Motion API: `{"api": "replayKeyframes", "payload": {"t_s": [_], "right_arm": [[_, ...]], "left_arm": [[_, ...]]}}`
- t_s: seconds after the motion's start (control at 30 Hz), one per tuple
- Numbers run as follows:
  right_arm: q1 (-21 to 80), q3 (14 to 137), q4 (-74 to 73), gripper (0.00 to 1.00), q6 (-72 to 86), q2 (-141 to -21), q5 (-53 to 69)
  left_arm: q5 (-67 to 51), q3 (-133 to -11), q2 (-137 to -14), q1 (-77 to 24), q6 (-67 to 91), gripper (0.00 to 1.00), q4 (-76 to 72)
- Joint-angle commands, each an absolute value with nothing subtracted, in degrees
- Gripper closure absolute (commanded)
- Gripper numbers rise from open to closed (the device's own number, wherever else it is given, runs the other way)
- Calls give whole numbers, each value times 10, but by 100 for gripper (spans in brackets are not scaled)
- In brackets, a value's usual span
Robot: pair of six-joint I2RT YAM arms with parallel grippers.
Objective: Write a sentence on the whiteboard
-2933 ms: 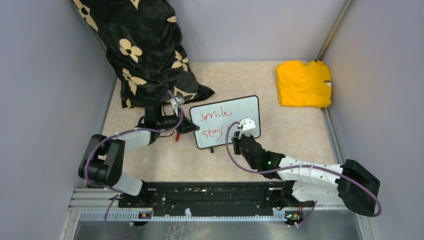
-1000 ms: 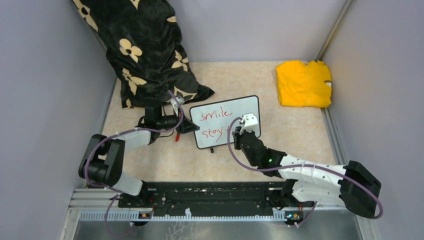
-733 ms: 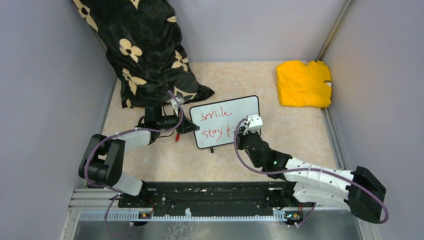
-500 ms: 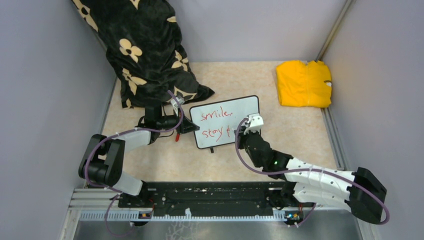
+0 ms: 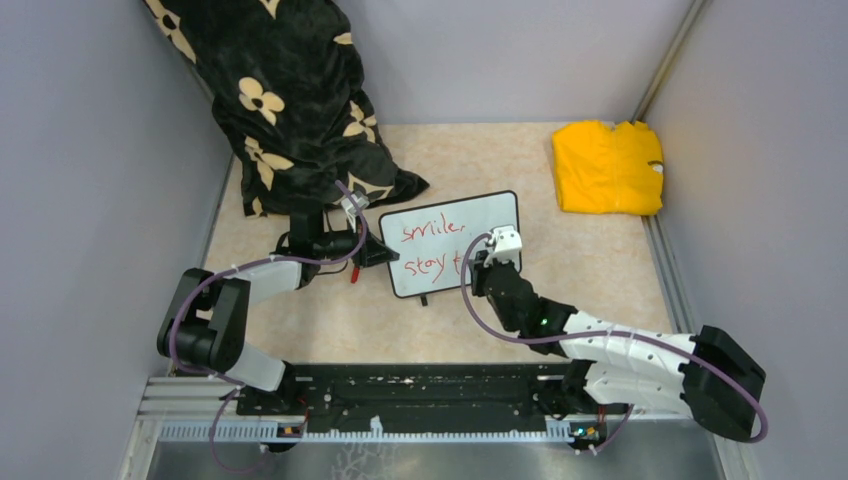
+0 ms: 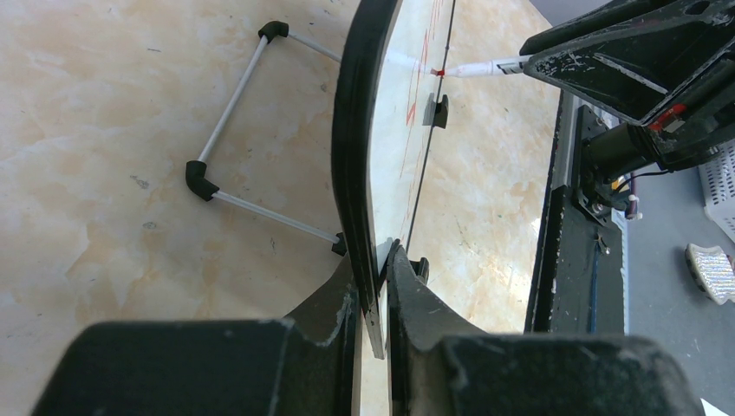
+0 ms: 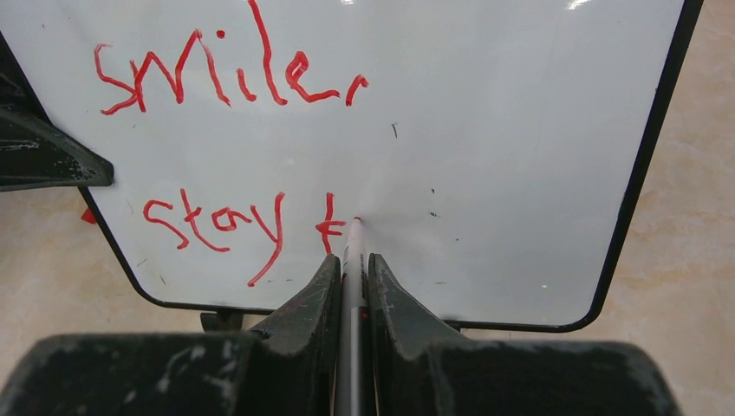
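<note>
The whiteboard (image 5: 487, 213) stands tilted on the table's middle, black-framed. My left gripper (image 5: 385, 256) is shut on its left edge; in the left wrist view the jaws (image 6: 374, 277) pinch the black frame (image 6: 354, 130). The sentence (image 5: 430, 245) is red handwriting in two lines, "smile," over "stay" (image 7: 217, 221), with a fresh crossed stroke (image 7: 329, 225) after it. My right gripper (image 5: 478, 262) is shut on a marker (image 7: 354, 247) whose tip touches the whiteboard (image 7: 520, 130) just right of that stroke. The marker (image 6: 485, 67) also shows meeting the board face.
A black flower-print cloth (image 5: 290, 100) lies at the back left, just behind my left arm. A yellow folded cloth (image 5: 607, 167) sits at the back right. A small red item (image 5: 353, 273) lies under my left gripper. The board's wire stand (image 6: 251, 78) props it behind. Grey walls enclose the table.
A new crossed red stroke has appeared after "stay". My right gripper moved a little right along the lower line, then slightly back left. The left gripper and the board stayed still.
</note>
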State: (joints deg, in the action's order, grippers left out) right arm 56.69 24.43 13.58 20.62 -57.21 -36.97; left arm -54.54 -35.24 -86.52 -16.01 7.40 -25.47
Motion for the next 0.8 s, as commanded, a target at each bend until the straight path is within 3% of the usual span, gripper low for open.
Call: {"api": "replayKeyframes", "payload": {"t_s": [0.0,0.77], "right_arm": [[558,269,170,100,205,-576,-375],[556,235,123,100,243,-558,-353]], "left_arm": [[-461,-345,-895,-173,6,100,-199],[-459,-344,-894,-175,5,100,-198]]}}
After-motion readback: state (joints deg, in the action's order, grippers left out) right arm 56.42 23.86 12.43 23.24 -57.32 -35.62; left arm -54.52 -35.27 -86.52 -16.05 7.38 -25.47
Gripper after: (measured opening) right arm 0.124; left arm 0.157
